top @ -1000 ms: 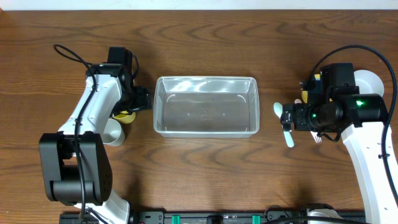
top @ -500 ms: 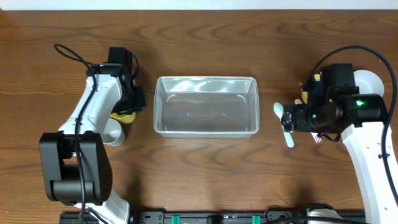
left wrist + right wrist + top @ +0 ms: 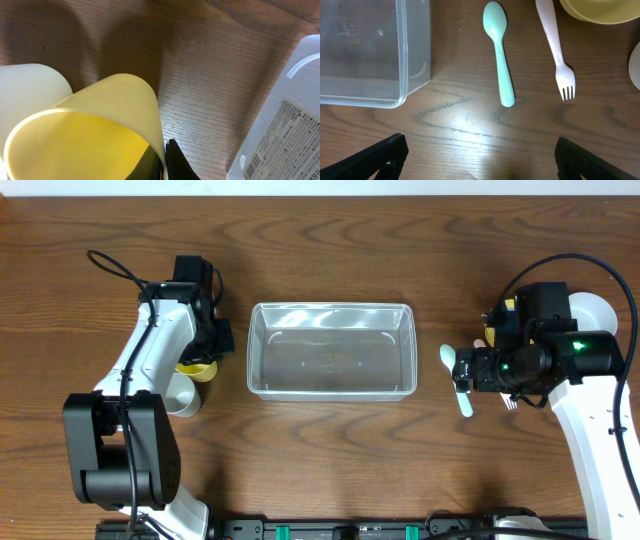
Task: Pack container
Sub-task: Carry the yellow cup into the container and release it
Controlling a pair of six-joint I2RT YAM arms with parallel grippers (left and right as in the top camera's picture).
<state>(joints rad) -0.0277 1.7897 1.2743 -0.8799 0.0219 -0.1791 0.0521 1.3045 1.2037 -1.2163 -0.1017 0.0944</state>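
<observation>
The clear container (image 3: 330,307) stands empty mid-table; its corner shows in the left wrist view (image 3: 285,125) and the right wrist view (image 3: 405,60). My left gripper (image 3: 210,352) is to its left, shut on the wall of a yellow cup (image 3: 200,368). In the left wrist view the jaws (image 3: 165,162) pinch the yellow cup's rim (image 3: 85,130), one finger inside and one outside. My right gripper (image 3: 462,369) hovers open to the container's right, over a mint spoon (image 3: 501,60). Its fingers (image 3: 385,155) stand wide apart with nothing held between them.
A white cup (image 3: 180,392) sits against the yellow cup (image 3: 30,85). A pink fork (image 3: 555,45) lies right of the spoon. A yellow bowl (image 3: 597,10) and a white bowl (image 3: 590,310) sit at the far right. Arm bases flank the table's front edge.
The left gripper has shut onto the yellow cup's wall. The right arm and the spoon have barely moved.
</observation>
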